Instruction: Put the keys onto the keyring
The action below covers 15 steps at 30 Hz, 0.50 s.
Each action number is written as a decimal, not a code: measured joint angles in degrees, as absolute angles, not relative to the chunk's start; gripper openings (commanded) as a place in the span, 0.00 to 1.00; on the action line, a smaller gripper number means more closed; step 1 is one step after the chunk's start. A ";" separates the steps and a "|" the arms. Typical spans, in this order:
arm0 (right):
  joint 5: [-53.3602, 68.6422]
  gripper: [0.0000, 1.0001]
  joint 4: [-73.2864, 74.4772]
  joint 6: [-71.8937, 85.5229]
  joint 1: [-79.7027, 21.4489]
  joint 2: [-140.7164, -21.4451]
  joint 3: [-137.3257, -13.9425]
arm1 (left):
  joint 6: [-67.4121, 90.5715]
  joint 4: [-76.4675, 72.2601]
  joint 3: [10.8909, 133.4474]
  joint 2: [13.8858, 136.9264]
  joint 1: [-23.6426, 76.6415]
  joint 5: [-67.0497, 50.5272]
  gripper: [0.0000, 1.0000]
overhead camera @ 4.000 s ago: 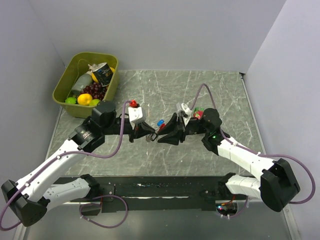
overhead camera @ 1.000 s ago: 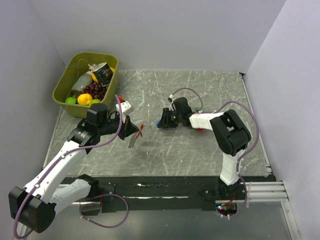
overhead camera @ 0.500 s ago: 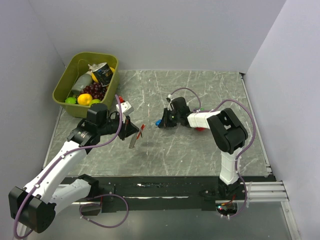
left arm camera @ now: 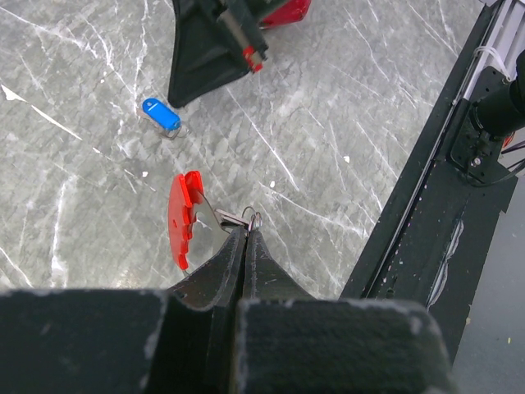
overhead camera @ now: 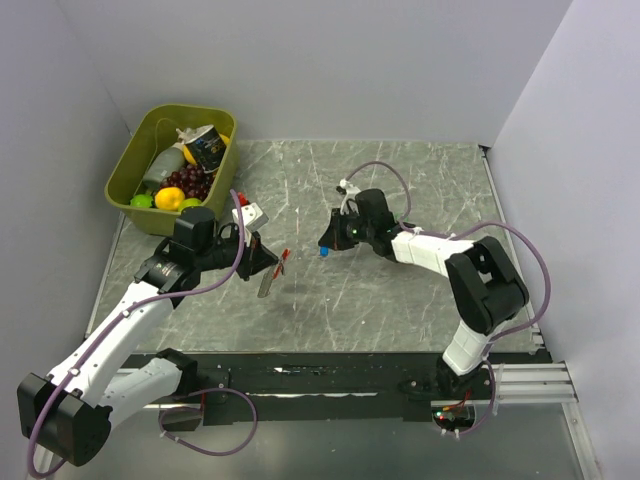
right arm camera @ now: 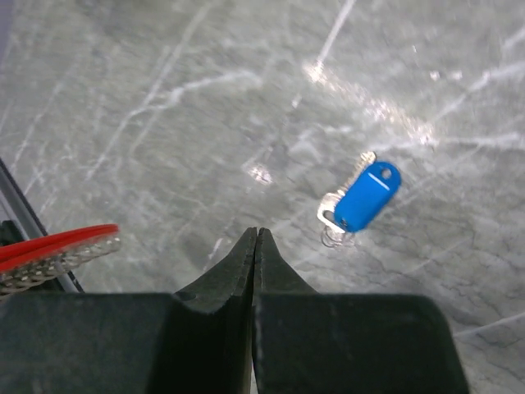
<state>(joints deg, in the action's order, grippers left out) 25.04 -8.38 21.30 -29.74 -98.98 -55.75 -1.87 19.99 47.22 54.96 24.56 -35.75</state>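
Pinching the keyring (left arm camera: 182, 217) by its silvery rings in clenched left jaws, above the table (left arm camera: 344, 98). Hovering with right jaws clenched on nothing beside the flat-lying blue key (right arm camera: 367, 197) tag. Might just shove it away if they stay shut.

Key (right arm camera: 367, 197) tag: glossy blue plast; table (right arm camera: 164, 123) matt marble-look

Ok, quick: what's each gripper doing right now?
Left gripper: closed, holding the red curved keyring clip by its silvery metal rings.
Right gripper: closed, empty; small blue plastic key tag lies loose ahead.
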 measured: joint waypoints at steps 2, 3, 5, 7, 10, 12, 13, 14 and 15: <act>25.58 0.01 -8.71 20.56 -29.76 -97.60 -55.75 | -1.87 19.97 47.22 54.96 24.56 -35.77 0.01; 25.91 0.27 -8.97 20.25 -29.76 -97.32 -55.72 | -1.87 19.99 47.22 54.96 24.56 -35.77 0.01; 26.20 0.49 -8.97 20.14 -29.76 -97.41 -55.70 | -1.87 19.97 47.22 54.96 24.56 -35.79 0.01; 26.02 0.53 -8.67 19.84 -29.76 -97.82 -55.70 | -1.87 19.99 47.22 54.96 24.56 -35.79 0.01; 24.95 0.56 -7.64 19.49 -29.76 -99.55 -56.07 | -1.87 19.97 47.20 54.92 24.56 -35.92 0.01; 23.94 0.55 -5.76 19.49 -29.76 -101.75 -57.28 | -1.87 19.97 47.20 54.85 24.56 -36.01 0.01; 23.35 0.55 -4.71 19.51 -29.76 -103.11 -58.08 | -1.87 19.97 47.18 54.85 24.56 -36.07 0.01; 22.98 0.54 -3.75 19.62 -29.76 -104.49 -58.98 | -1.87 19.97 47.16 54.85 24.56 -36.12 0.01; 22.63 0.54 -2.83 19.68 -29.76 -105.49 -59.79 | -1.87 19.97 47.13 54.85 24.56 -36.14 0.01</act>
<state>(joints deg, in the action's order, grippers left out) 22.63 -2.83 19.68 -29.76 -105.49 -59.79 -1.87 19.97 47.13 54.85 24.56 -36.14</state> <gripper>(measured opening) 0.551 0.037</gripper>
